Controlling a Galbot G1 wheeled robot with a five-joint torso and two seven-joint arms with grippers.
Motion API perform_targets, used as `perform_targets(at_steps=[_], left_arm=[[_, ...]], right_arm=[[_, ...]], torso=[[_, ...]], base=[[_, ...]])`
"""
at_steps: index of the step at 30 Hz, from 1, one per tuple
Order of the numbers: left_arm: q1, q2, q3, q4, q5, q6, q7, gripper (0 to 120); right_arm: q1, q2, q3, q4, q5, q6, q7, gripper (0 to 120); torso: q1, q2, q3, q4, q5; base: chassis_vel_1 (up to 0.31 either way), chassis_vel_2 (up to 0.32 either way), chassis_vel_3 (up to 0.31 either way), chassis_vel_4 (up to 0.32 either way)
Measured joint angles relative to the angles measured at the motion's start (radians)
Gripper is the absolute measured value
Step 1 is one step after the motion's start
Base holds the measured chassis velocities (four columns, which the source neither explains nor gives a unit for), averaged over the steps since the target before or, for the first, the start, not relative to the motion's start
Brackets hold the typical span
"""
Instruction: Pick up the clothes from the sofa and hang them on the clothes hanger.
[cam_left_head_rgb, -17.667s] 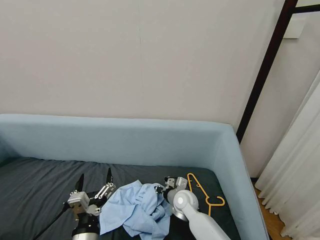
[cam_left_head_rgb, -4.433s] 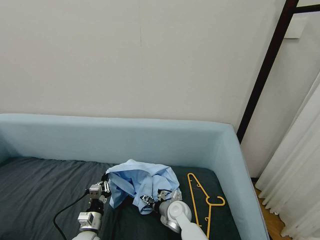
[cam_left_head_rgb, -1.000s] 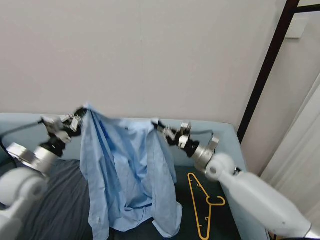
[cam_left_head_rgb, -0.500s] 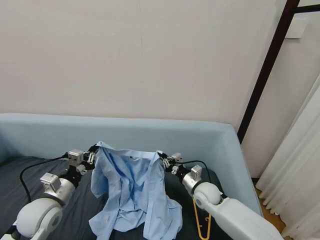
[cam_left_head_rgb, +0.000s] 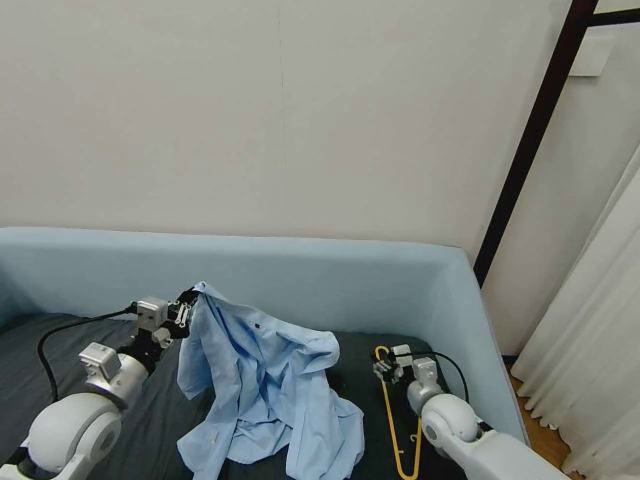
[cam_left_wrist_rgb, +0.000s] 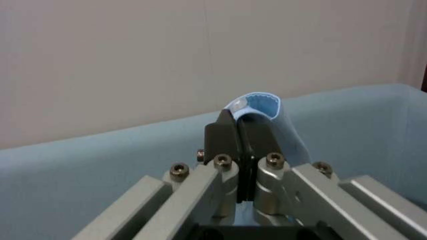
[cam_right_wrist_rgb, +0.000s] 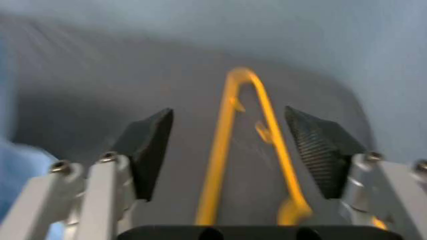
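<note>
A light blue shirt (cam_left_head_rgb: 262, 395) hangs from one corner and drapes in a heap onto the dark sofa seat (cam_left_head_rgb: 60, 345). My left gripper (cam_left_head_rgb: 188, 304) is shut on that raised corner; in the left wrist view the blue cloth edge (cam_left_wrist_rgb: 257, 106) sticks out from between the closed fingers (cam_left_wrist_rgb: 227, 145). A yellow clothes hanger (cam_left_head_rgb: 405, 405) lies flat on the seat at the right. My right gripper (cam_left_head_rgb: 384, 365) hovers open just over the hanger's far end; in the right wrist view the yellow hanger (cam_right_wrist_rgb: 237, 150) runs between its spread fingers (cam_right_wrist_rgb: 150, 145).
The sofa's pale blue backrest (cam_left_head_rgb: 330, 275) and right armrest (cam_left_head_rgb: 480, 350) wall in the seat. A black cable (cam_left_head_rgb: 50, 345) trails from the left arm. A dark door frame (cam_left_head_rgb: 530, 130) and a white curtain (cam_left_head_rgb: 600, 350) stand to the right.
My right gripper has let go of the shirt's right corner and moved right and down to the hanger. That side of the shirt has dropped. The left gripper keeps its hold.
</note>
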Motion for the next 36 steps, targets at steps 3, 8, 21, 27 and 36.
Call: perform_targets(at_steps=[3, 8, 21, 27, 36], left_arm=[[0.004, 0.0, 0.0, -0.007, 0.0, 0.0, 0.0, 0], [0.005, -0.004, 0.002, -0.015, 0.0, -0.001, 0.0, 0], [0.012, -0.003, -0.01, -0.019, -0.002, -0.021, -0.002, 0], [0.005, -0.001, -0.008, -0.019, -0.005, -0.022, -0.004, 0], [0.0, 0.001, -0.007, -0.019, -0.008, -0.023, -0.007, 0]], right_arm=[[-0.026, 0.0, 0.029, 0.0, 0.039, -0.092, 0.045, 82], [-0.058, 0.032, 0.089, 0.006, 0.157, -0.276, 0.136, 98], [-0.063, 0.159, 0.213, -0.092, 0.268, -0.337, 0.24, 100], [-0.059, 0.19, 0.242, -0.143, 0.228, -0.345, 0.239, 93], [-0.048, 0.21, 0.252, -0.201, 0.181, -0.345, 0.209, 59]], torso=[[0.0, 0.0, 0.0, -0.0001, -0.0001], [0.0, 0.0, 0.0, 0.0, 0.0], [0.0, 0.0, 0.0, 0.0002, 0.0], [0.0, 0.0, 0.0, 0.0, -0.0001], [0.0, 0.0, 0.0, 0.0001, -0.0001]], base=[[0.0, 0.0, 0.0, 0.0], [0.0, 0.0, 0.0, 0.0], [0.0, 0.0, 0.0, 0.0], [0.0, 0.0, 0.0, 0.0], [0.0, 0.0, 0.0, 0.0]])
